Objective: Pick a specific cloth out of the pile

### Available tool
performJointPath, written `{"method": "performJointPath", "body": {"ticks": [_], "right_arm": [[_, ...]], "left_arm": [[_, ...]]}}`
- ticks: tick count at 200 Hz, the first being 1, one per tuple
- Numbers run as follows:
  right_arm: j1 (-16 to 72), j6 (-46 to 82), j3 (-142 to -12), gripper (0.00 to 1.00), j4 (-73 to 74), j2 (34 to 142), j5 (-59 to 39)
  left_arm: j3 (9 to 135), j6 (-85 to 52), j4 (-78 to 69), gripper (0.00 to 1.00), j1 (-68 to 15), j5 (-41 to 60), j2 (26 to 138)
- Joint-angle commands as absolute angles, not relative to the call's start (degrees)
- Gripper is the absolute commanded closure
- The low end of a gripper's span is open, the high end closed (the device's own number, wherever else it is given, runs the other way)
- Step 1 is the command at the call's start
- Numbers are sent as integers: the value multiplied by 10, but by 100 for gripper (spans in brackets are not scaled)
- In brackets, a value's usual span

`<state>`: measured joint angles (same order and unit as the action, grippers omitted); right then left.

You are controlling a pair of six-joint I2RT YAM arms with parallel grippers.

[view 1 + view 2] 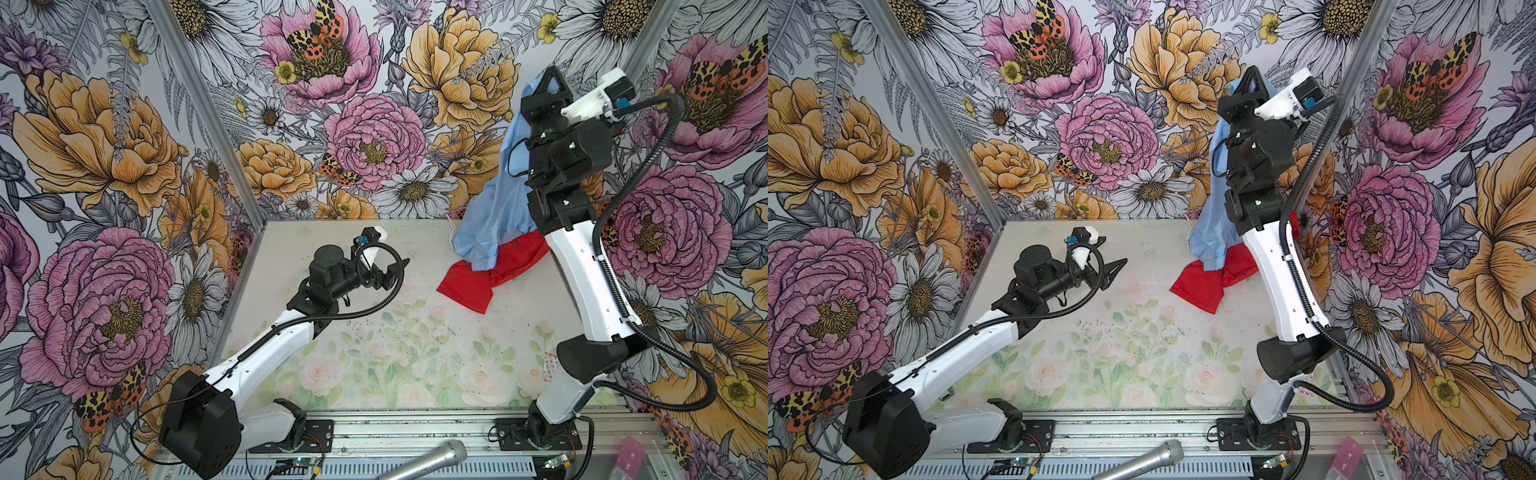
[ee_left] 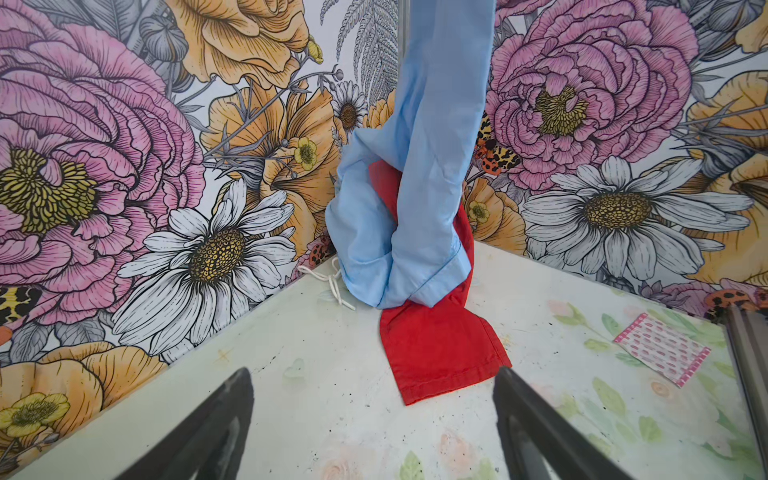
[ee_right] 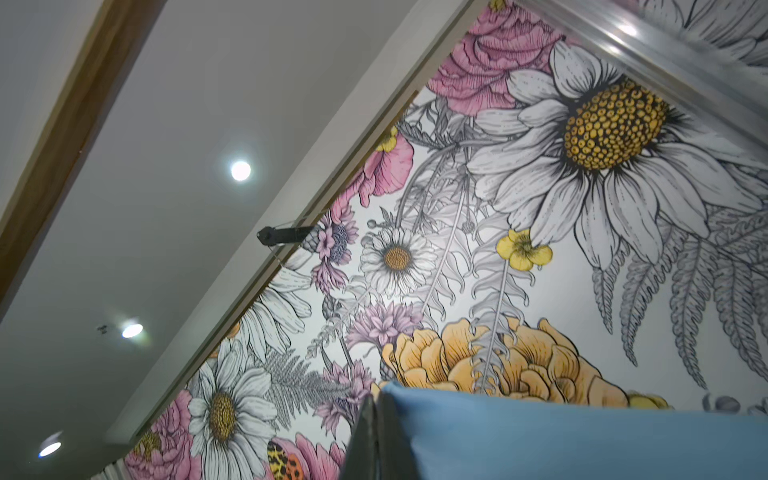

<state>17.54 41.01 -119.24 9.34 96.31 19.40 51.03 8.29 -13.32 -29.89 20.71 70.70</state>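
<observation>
To your left, the left gripper (image 2: 372, 370) hovers over the pale floral counter (image 1: 374, 332) with its jaws spread wide and nothing between them. Further right, toward the far corner, the red garment (image 1: 469, 278) lies partly flat on the counter, and more red shows higher up behind the cloth (image 2: 436, 166). White strings (image 2: 332, 282) peek out beside the cloth's lower folds. The cloth is a smooth, light-blue woven shirt. It hangs in a long twisted column, and its stitched hem rests on the red garment. High above, the right gripper (image 1: 554, 75) has its jaws clamped on the shirt's top edge. A pink-and-white patterned packet (image 2: 660, 347) lies flat on the counter, its print too small to read.
</observation>
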Motion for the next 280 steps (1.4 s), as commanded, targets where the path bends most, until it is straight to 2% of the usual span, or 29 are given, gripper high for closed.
{"method": "performJointPath", "body": {"ticks": [1,30,73,102,129,150,202,261,280], "right_arm": [[178,432,-1044,100,159,945,138],[178,439,-887,100,223,947,113],[182,484,-802,100,288,957,72],[185,469,-815,100,275,942,58],[185,440,-847,100,240,916,45],[185,428,-864,100,225,885,42],[184,404,-902,100,164,819,42],[182,396,-894,100,140,780,39],[178,395,-900,100,138,787,40]], "left_arm": [[490,122,-153,10,-319,231,713],[483,131,-156,11,-330,209,722],[478,103,-211,13,-357,177,796],[515,47,-245,14,-374,204,880],[534,79,-256,8,-418,112,951],[550,49,-312,1,-417,111,1015],[668,34,-398,1,-431,65,1169],[854,15,-405,2,-463,121,1280],[874,22,-404,5,-482,145,1291]]}}
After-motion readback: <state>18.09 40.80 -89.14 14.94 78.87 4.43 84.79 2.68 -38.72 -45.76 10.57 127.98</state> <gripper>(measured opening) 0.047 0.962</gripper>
